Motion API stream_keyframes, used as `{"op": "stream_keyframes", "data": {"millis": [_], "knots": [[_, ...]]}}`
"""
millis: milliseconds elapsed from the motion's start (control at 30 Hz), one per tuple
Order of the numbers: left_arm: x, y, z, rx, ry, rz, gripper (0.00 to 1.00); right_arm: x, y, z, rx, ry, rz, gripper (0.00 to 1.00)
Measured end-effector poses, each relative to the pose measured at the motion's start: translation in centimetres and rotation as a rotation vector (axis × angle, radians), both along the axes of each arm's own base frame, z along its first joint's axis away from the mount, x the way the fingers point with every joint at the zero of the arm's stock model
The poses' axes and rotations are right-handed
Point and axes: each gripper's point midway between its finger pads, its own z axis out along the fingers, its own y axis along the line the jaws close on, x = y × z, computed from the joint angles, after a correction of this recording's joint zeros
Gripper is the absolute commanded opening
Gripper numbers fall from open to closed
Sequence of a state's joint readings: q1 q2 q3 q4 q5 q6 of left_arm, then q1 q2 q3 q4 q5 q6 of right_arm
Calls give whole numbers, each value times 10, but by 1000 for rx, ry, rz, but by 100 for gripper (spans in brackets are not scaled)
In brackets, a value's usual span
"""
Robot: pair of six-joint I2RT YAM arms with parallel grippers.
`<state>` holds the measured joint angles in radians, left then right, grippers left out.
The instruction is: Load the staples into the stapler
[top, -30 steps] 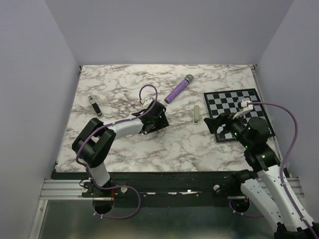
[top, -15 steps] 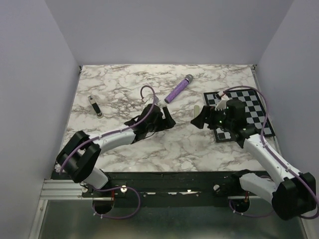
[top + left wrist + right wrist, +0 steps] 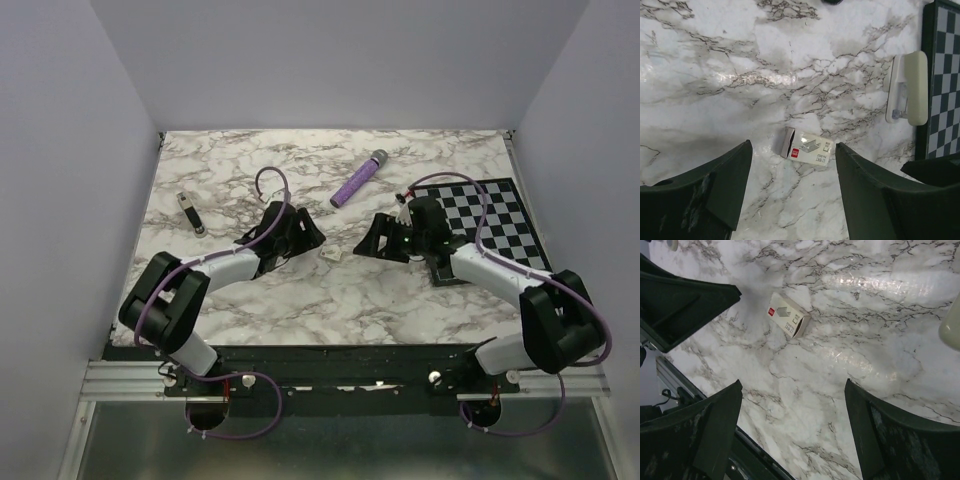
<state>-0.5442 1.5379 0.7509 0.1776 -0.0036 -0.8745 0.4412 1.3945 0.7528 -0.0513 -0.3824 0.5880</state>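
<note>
a marble table is sitting inside plain pale walls, with a checkered mat on its right side. since a second ago, the right arm has been swinging off the mat toward the middle and the left arm has been backing off a little. now the staples box is showing, lying flat in the middle of the table. a grey block of staples is printed on the face of it. the left gripper is hanging over the box with its jaws spread and holding nothing. the right gripper is facing it, also spread wide and holding nothing. the stapler is lying right by the mat's edge, and it looks shut, so loading is not starting yet. the box is sitting far from every table edge, so it is not likely to fall off. the two grippers are near each other with the box between them, so they are leaving little room there. there is more bare marble on the near side. a purple tube is lying farther back, out of the way.
</note>
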Motion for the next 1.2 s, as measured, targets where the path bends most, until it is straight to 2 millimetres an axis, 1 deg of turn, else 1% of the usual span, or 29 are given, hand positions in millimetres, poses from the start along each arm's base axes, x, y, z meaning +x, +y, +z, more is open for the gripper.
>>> {"op": "stream_keyframes", "data": {"millis": [33,133,233,333,433,533,833,1000,1200], "knots": [[-1,-2,-6,4,16,-12,74,1,2,-3,0,9,-7,79],[-3,-3,-16,13,38,-36,74,5,9,-16,-9,45,-35,70],[-2,-3,-16,12,33,-40,75,13,19,-24,-15,66,-54,64],[-4,0,-16,14,25,-39,75,18,30,-32,-16,84,-61,63],[-10,8,-18,29,19,-25,75,24,41,-39,-15,106,-64,60],[-12,14,-19,42,13,-15,75,29,50,-47,-17,126,-67,60],[-12,15,-20,59,3,-18,75,43,66,-66,-38,159,-57,60],[-9,14,-23,61,0,-23,75,51,79,-66,-41,137,7,60],[-12,11,-31,61,18,-41,75,48,95,-66,-33,123,136,58]]}}
